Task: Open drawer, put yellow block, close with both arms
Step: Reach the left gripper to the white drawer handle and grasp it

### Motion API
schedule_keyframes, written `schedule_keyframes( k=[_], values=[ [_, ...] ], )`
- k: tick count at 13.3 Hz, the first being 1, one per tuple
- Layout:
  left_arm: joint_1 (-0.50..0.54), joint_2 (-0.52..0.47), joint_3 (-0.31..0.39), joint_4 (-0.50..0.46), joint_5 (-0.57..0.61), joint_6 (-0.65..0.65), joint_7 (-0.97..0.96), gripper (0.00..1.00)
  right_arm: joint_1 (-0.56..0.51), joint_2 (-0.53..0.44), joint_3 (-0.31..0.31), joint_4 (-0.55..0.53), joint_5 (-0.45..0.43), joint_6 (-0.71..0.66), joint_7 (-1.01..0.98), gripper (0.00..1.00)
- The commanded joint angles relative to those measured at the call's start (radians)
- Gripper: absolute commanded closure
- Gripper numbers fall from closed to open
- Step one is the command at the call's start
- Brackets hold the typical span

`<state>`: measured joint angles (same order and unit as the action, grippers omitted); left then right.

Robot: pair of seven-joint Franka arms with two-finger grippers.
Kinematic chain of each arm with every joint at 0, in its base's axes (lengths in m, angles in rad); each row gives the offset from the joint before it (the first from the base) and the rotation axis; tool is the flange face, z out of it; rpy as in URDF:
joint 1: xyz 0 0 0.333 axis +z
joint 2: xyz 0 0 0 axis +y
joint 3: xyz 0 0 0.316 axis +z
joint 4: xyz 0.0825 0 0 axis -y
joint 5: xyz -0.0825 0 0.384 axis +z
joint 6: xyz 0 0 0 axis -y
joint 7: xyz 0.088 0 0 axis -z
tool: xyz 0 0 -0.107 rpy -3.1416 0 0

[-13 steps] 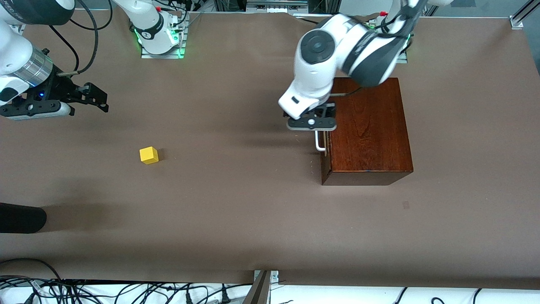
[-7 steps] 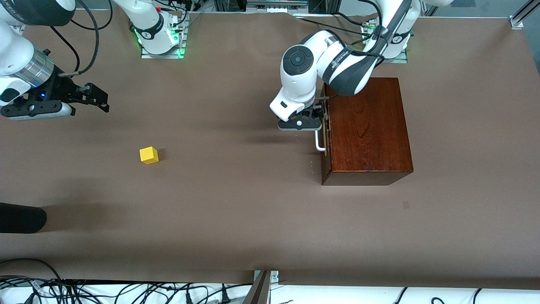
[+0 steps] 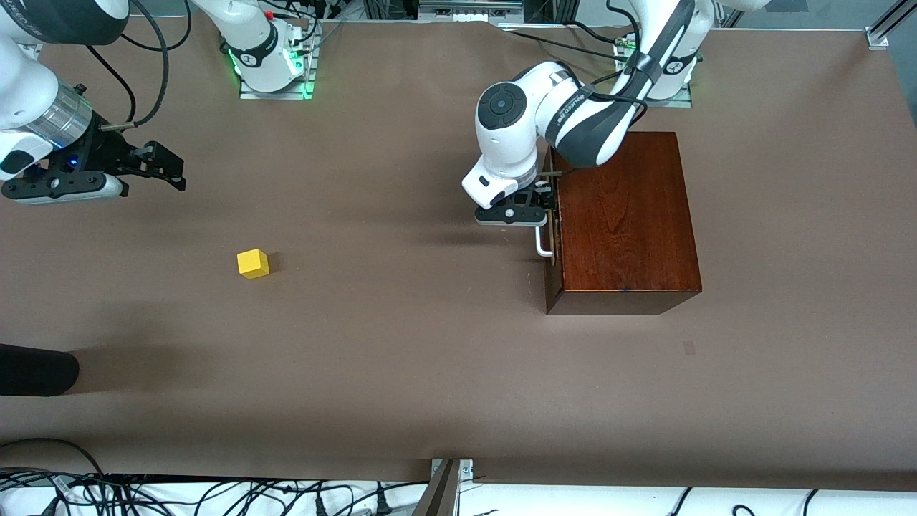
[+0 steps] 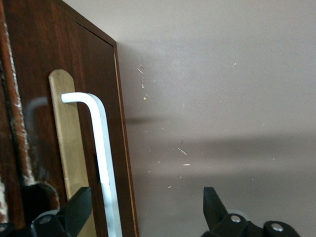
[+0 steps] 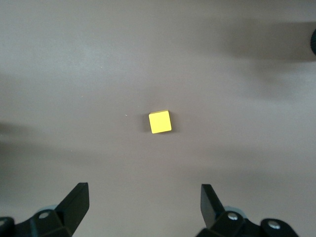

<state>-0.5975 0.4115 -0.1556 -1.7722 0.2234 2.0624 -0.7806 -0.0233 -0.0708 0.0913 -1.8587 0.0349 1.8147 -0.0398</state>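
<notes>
The glossy dark box (image 3: pixel 623 215) stands at the left arm's end of the table, and its drawer (image 3: pixel 551 283) is shut. The white U-shaped handle (image 3: pixel 543 244) (image 4: pixel 101 148) sticks out of the dark drawer front (image 4: pixel 106 74). My left gripper (image 3: pixel 534 213) (image 4: pixel 146 200) is open at the handle. The handle bar lies between its fingers, close to one fingertip (image 4: pixel 81 202), and nothing is gripped. The yellow block (image 3: pixel 253 263) (image 5: pixel 160 122) lies on the table toward the right arm's end. My right gripper (image 3: pixel 166 166) (image 5: pixel 144 196) hangs open and empty above the table there.
A black rounded object (image 3: pixel 36 369) juts in at the right arm's end, nearer to the front camera than the block. Cables (image 3: pixel 215 494) run along the table's near edge. The brown table (image 3: pixel 401 344) is bare between block and box.
The left arm has swung down and shifted its gripper from over the box's edge to the drawer handle. The right arm and the yellow block have stayed still.
</notes>
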Motion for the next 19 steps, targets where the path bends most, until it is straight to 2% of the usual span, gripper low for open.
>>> schedule_keyframes(
  k=[1, 6, 19],
  values=[
    [0.001, -0.002, -0.001, -0.010, 0.047, 0.015, -0.003, 0.00, -0.010, -0.014, 0.008, -0.020, -0.010, 0.015, 0.000, 0.00],
    [-0.001, 0.030, -0.001, -0.010, 0.040, 0.064, -0.019, 0.00, -0.010, -0.014, 0.008, -0.020, -0.012, 0.015, 0.000, 0.00],
    [0.002, 0.041, 0.013, -0.006, 0.045, 0.065, -0.006, 0.00, -0.010, -0.014, 0.008, -0.025, -0.010, 0.014, 0.000, 0.00]
  ],
)
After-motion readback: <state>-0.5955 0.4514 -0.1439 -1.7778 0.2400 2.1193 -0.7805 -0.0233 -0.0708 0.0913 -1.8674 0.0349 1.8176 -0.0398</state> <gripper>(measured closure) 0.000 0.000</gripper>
